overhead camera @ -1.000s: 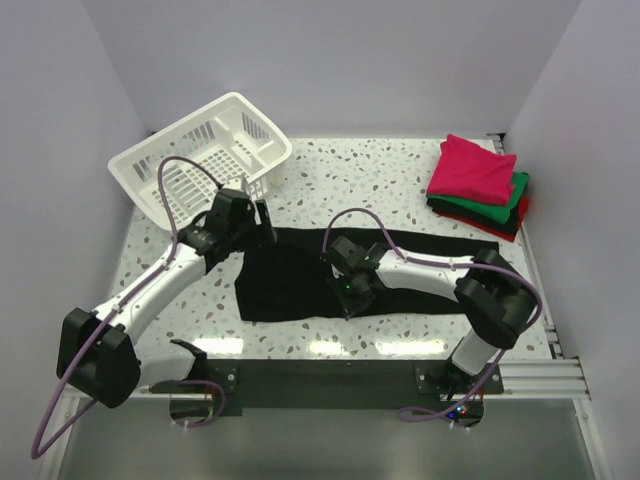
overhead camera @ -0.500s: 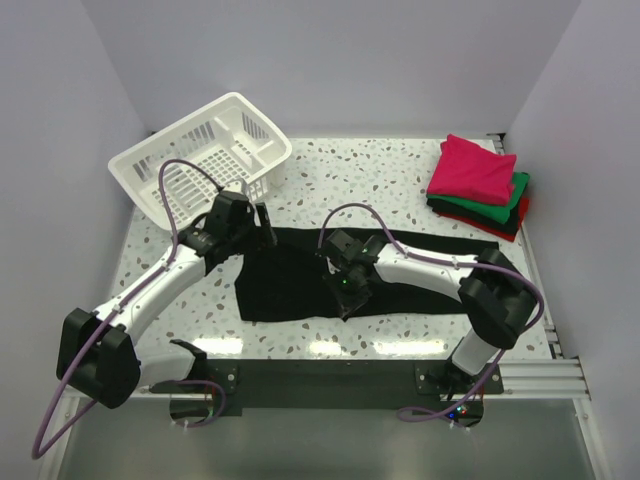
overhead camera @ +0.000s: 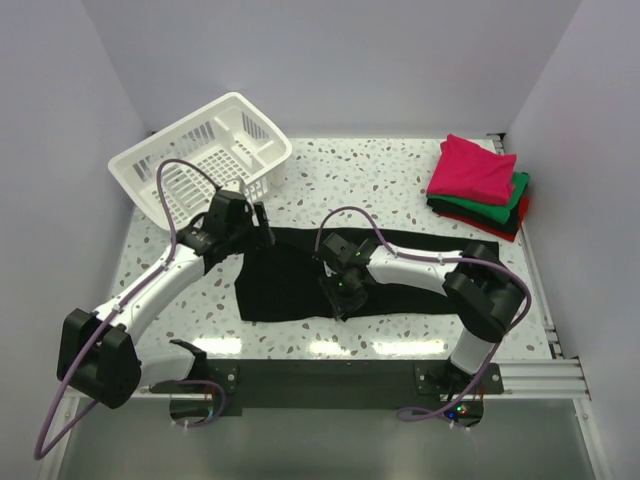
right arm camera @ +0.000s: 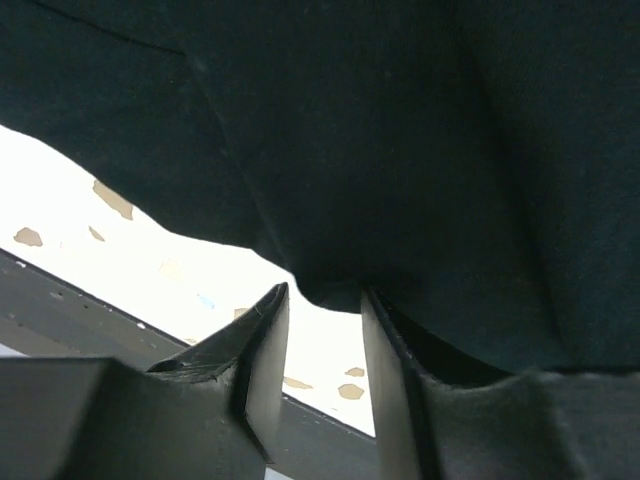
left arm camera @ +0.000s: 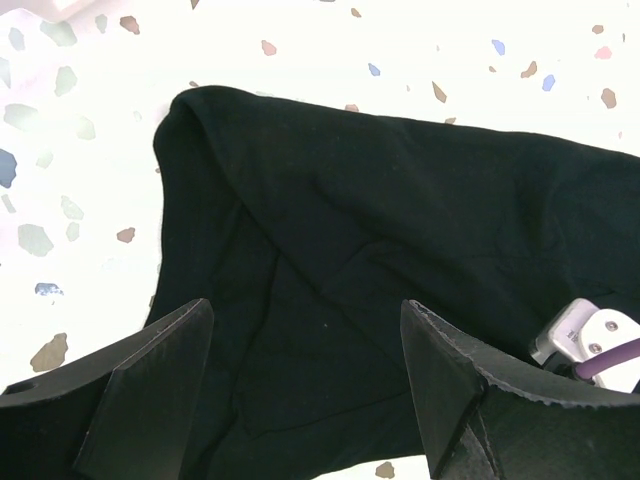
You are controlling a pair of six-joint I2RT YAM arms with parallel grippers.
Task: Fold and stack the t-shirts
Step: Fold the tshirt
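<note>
T-shirts are in two places: a large black t-shirt (overhead camera: 290, 275) lies spread flat across the middle of the tabletop (overhead camera: 380, 180), and a folded stack sits at the far right corner, with a magenta-pink shirt (overhead camera: 474, 168) on top, a green shirt (overhead camera: 503, 203) under it, and black and red layers below.

The left gripper (left arm camera: 305, 312) has its jaws wide apart and holds nothing. It hangs well above the black shirt's far left corner, where the cloth is folded over itself. The right gripper (right arm camera: 318, 300) is low at the shirt's near hem. Its jaws stand a little apart, and pale tabletop shows through the narrow gap. A bulge of the hem sits right at the fingertips, but whether it touches them cannot be told.

Speckled tabletop lies bare beyond the shirt and along its near edge. A white basket (overhead camera: 205, 160) rests tilted at the far left corner, close behind the left gripper and well apart from the stack.
</note>
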